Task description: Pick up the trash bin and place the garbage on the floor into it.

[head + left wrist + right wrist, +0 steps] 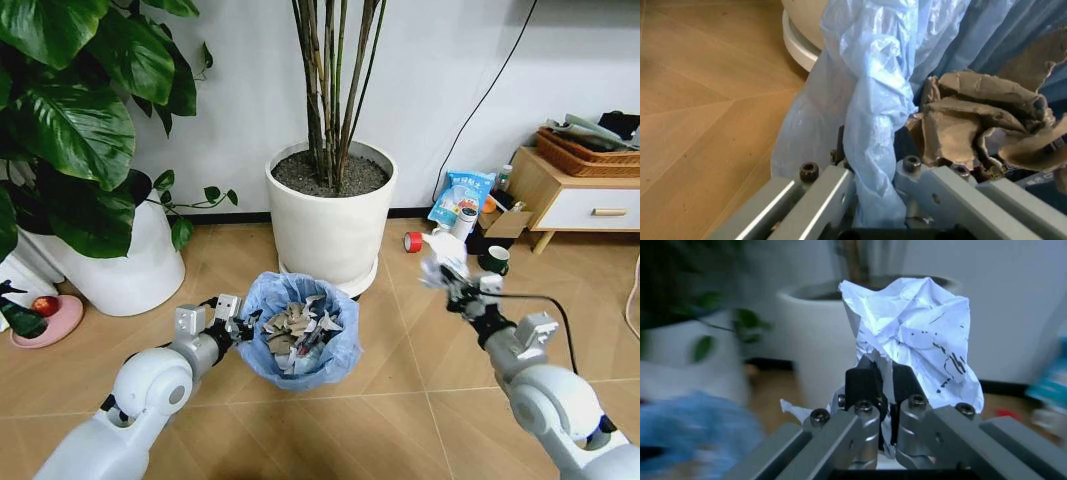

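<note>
R gripper (447, 272), jaws clamped on crumpled white paper (913, 325), sits well right of the trash bin (298, 335), whose rim L gripper (243, 325) pinches.

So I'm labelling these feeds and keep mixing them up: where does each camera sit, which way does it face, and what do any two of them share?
Head view: on the robot's head, looking forward and down at the floor; both arms show, left gripper on the trash bin, right gripper holding crumpled paper.
Left wrist view: along the left gripper's fingers, clamped on the bin's blue bag.
Right wrist view: along the right gripper's fingers, pinching the paper.
Shared: all three show the white plant pot.
</note>
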Controlling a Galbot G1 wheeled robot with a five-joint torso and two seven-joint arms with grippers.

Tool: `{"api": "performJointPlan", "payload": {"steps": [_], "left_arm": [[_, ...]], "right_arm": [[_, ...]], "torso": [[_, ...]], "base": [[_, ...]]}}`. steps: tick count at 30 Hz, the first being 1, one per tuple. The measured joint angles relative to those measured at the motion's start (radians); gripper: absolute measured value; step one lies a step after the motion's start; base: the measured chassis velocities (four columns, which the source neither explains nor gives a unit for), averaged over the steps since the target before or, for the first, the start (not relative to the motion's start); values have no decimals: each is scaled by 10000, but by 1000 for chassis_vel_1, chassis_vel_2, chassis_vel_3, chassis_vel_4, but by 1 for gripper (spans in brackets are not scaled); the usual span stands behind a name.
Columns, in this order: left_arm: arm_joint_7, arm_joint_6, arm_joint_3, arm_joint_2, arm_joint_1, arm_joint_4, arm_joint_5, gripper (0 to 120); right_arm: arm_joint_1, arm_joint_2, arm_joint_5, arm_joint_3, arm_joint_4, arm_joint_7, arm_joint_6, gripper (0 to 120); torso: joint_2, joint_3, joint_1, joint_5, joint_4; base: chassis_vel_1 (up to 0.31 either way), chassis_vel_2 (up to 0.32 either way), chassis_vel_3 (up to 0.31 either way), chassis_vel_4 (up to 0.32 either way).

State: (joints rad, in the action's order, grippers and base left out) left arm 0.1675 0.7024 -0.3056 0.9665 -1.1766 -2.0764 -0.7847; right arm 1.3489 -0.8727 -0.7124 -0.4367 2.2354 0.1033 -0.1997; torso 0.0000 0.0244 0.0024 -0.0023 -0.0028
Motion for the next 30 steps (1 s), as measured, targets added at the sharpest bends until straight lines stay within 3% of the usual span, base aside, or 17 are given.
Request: {"api": "performJointPlan", "payload": {"steps": [6,16,20,23,27,30], "left_arm": [[-19,-44,124,13,174,171,-5,0],[-74,-71,219,34,226,315,-18,0],[-75,-71,222,36,276,371,-18,0],[-79,-71,206,33,309,386,-26,0],[-83,-70,169,10,314,388,-35,0],[-95,-66,129,-13,314,395,-50,0]], "right_arm": [[-1725,658,-460,2302,114,-411,189,0],[-3888,394,-772,5309,-309,-622,357,0],[-4262,383,-869,5920,-467,-621,313,0],[-4339,395,-823,6149,-566,-616,199,7],[-4372,370,-809,6220,-628,-570,112,16],[-4409,338,-810,6231,-647,-531,81,32]], "torso": [[0,1,0,2,2],[0,1,0,3,3],[-1,1,0,3,3],[-1,1,0,2,1],[-1,1,0,4,0],[0,0,0,3,1]], "base": [[0,0,0,0],[0,0,0,0],[0,0,0,0],[0,0,0,0],[0,0,0,0],[0,0,0,0]]}}
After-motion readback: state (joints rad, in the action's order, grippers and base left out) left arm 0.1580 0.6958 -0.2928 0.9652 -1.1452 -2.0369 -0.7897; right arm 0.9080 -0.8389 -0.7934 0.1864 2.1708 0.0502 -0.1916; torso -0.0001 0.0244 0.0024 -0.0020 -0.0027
